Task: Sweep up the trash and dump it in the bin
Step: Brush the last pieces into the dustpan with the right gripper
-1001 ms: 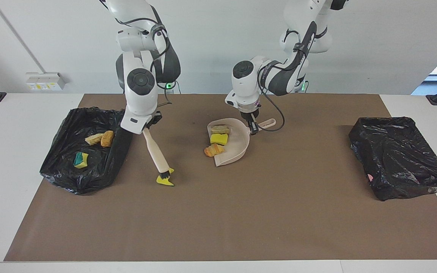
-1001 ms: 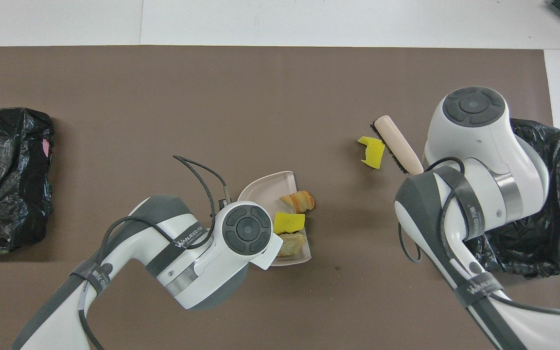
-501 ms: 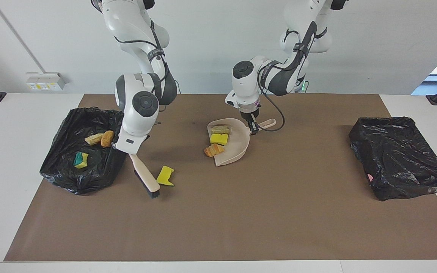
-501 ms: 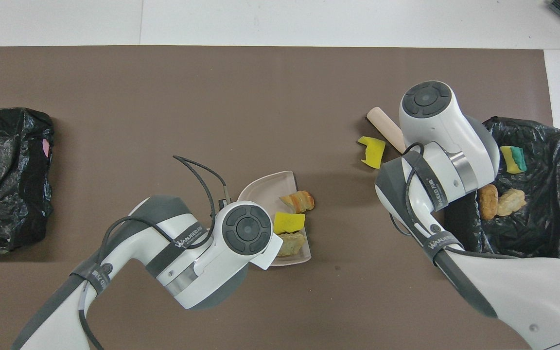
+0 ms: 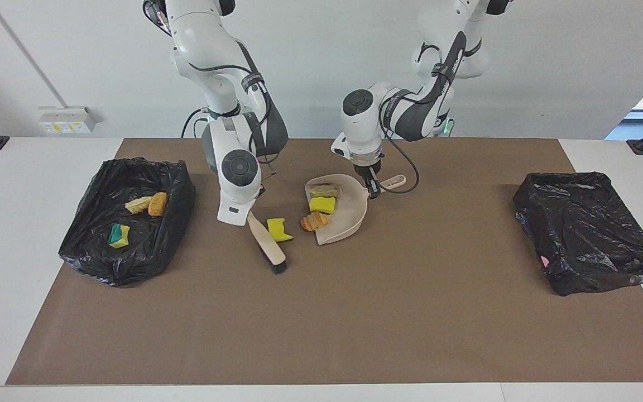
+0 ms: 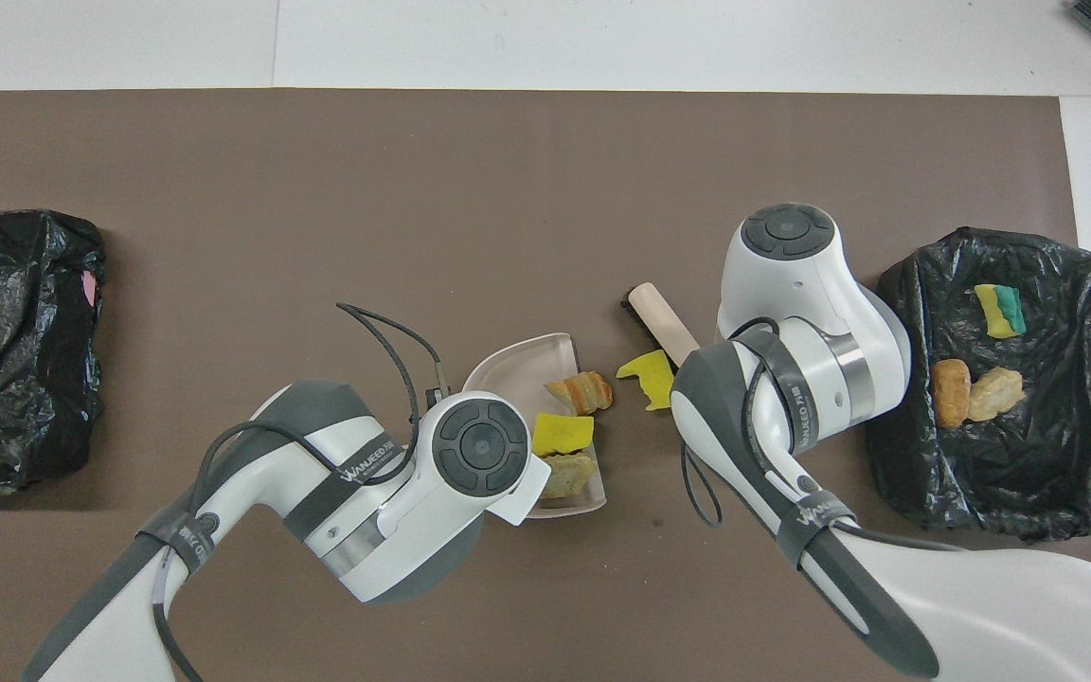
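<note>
Yellow scrap (image 5: 279, 229) swept nearer dustpan (image 5: 349, 215) by brush (image 5: 268, 245); right claw (image 5: 248, 215) followed.

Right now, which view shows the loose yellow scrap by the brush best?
The facing view: the yellow scrap lies in full sight on the mat, beside the brush and short of the dustpan. In the overhead view the right arm's wrist hides one edge of it and most of the brush.
</note>
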`<state>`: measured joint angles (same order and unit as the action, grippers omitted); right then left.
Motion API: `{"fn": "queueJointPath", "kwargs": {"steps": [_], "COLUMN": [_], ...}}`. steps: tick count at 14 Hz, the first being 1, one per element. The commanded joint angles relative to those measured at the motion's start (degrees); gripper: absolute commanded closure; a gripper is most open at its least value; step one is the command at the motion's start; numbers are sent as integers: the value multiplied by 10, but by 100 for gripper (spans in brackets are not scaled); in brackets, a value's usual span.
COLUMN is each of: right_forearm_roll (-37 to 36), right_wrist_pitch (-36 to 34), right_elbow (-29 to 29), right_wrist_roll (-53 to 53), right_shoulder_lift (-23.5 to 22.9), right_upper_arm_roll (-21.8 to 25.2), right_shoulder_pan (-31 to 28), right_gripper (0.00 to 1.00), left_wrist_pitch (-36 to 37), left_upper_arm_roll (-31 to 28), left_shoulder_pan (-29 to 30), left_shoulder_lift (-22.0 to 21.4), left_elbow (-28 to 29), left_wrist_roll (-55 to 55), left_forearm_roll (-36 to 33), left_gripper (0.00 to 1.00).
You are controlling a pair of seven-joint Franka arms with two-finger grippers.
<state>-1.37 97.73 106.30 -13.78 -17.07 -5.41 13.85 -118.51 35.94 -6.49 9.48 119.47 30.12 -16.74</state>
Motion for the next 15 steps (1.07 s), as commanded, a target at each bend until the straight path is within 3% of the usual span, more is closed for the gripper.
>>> {"fn": "queueJointPath", "kwargs": {"steps": [1,4,8,11,15], "right_forearm_roll": [79,145,242,250,242], "right_wrist_pitch": [-2,-2,-2,3,-1], "right_elbow": [57,80,94,87,68], "right_wrist_roll": [10,63,115,148,188], "right_shoulder_lift": [42,59,70,70,79], "right_upper_arm_roll": [0,0,0,2,8], "right_shoulder_pan": [18,56,61,79,60], "right_gripper": [100,100,100,100,100], "left_wrist_pitch": [-7,-8,-8,-12,-17], "left_upper_arm_roll": [2,2,2,2,-2], "left_shoulder_pan": [9,10,10,18,18], "left_shoulder_lift": [-18,-17,-17,-15,-11], "left_elbow": [21,21,21,20,14], "left_wrist_roll": [-2,-2,-1,5,36], "left_forearm_roll": [0,0,0,0,0], "left_gripper": [100,100,100,100,100]}}
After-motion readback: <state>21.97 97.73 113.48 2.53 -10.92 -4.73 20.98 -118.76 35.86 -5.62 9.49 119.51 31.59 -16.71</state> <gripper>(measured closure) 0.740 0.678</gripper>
